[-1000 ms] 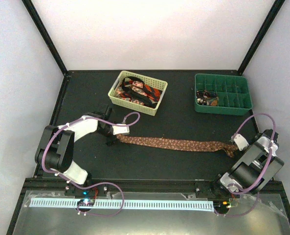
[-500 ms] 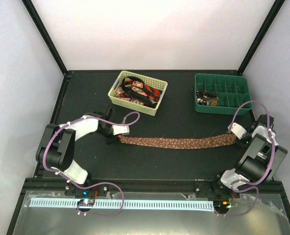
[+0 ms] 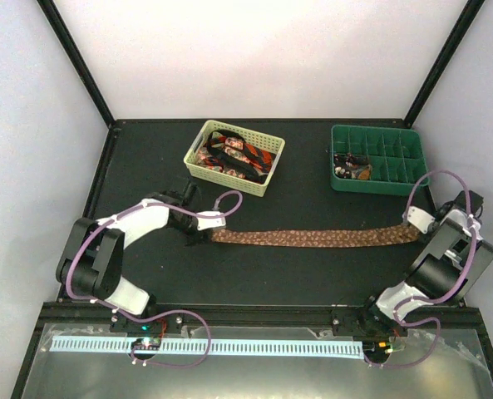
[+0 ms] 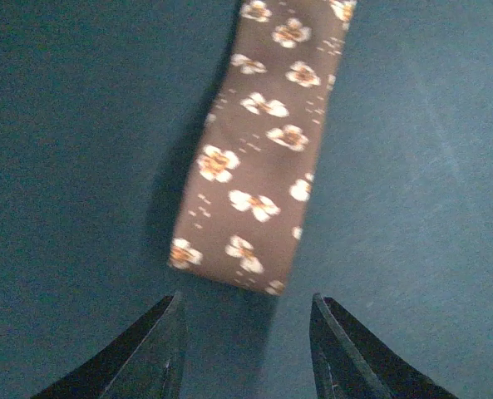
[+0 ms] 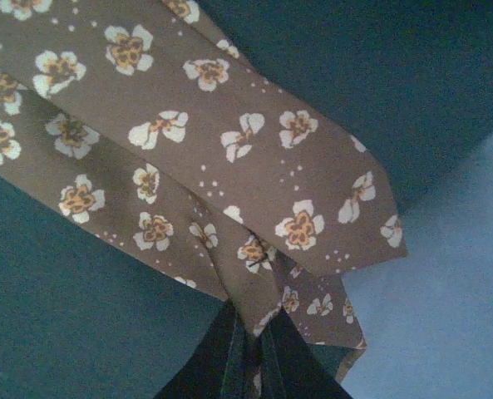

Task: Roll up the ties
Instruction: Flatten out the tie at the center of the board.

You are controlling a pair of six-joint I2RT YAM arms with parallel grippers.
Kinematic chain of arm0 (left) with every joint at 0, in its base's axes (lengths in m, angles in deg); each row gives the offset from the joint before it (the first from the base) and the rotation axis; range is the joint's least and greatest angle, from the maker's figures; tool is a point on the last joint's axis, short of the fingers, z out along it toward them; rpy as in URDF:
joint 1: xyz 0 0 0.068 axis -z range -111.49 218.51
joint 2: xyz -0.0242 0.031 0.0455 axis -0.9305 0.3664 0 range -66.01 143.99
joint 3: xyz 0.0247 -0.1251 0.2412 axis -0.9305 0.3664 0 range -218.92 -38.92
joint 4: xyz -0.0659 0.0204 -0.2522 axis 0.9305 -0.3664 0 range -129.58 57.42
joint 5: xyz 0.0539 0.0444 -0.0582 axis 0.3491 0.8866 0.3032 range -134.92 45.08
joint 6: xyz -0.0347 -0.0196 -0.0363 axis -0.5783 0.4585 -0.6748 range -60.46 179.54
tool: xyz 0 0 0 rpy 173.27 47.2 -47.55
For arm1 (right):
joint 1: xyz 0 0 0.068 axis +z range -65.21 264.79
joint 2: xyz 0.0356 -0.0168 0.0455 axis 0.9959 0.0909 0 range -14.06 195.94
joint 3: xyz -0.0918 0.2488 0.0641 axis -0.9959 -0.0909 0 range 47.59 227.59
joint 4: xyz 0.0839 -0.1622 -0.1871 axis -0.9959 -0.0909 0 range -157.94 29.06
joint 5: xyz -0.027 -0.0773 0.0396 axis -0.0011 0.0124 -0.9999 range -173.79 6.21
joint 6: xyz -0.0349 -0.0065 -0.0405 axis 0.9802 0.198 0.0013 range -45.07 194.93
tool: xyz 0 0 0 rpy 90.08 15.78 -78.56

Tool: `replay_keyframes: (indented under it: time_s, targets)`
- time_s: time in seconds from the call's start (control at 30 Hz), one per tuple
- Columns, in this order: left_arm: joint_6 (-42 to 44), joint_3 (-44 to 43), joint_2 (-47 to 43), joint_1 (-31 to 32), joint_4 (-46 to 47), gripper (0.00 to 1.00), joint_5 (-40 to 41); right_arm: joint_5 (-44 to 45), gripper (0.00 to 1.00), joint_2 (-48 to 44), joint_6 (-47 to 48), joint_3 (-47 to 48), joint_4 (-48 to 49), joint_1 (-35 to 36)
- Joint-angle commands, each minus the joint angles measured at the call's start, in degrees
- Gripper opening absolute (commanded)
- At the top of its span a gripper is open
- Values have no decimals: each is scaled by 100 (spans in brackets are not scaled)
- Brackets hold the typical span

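Tie (image 3: 313,240): right pincer (image 5: 250,337) clamped on one end; other end before parted left pincer (image 4: 246,309).

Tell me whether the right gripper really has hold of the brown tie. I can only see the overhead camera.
Observer: Yes. In the right wrist view the right gripper is pinched shut on the tie, near its pointed end.
Operator: Is the fabric flat there?
Observer: No, it is doubled, with the pointed end lying over a second layer.
Operator: And the left gripper?
Observer: The left gripper is open. The tie's square end sits just ahead of its fingertips, not between them.
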Motion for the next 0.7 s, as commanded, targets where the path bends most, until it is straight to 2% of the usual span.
replay_keyframes:
  time_s: [0.0,0.13,0.23,0.5,0.57,0.67]
  targets:
    - [-397,-169,-93,404,-120,44,-312,273,3,123,432,455,139,-300]
    - [-812,-338,-57,861,8,58,-126,332,4,192,710,745,41,-598]
    - [-1068,-421,-155,953,239,66,-338,346,4,196,1013,831,101,-762]
    - [-1392,-475,-345,1249,706,77,-334,350,17,77,1463,471,1029,-904]
    - [-1557,-480,-422,1258,831,81,-182,216,28,-62,1400,452,1019,-895]
    - [-1818,-489,-633,1239,1007,97,76,-74,56,-376,1254,535,526,-893]
